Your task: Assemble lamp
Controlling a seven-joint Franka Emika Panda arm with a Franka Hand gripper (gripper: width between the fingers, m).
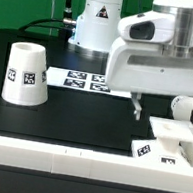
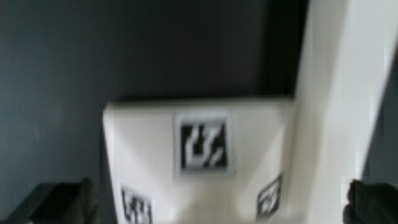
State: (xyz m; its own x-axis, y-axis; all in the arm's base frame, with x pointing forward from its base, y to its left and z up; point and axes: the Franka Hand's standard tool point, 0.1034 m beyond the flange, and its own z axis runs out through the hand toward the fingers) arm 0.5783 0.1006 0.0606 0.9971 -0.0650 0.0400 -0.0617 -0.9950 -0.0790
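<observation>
White front rail (image 1: 34, 161) spans the bottom of the exterior view, nearest the camera. Behind it, at lower right, the flat base (image 1: 172, 147) lies on the black table (image 1: 81, 117). The bulb (image 1: 189, 107) sits just behind the base at the right edge, and the shade (image 1: 27, 73) stands well apart at centre left. In the wrist view the gripper (image 2: 214, 200) is spread wide and holds nothing, its dark fingertips (image 2: 63, 197) flanking the base. The base thus lies straight ahead, centred in the gap; a direct approach appears sufficient.
</observation>
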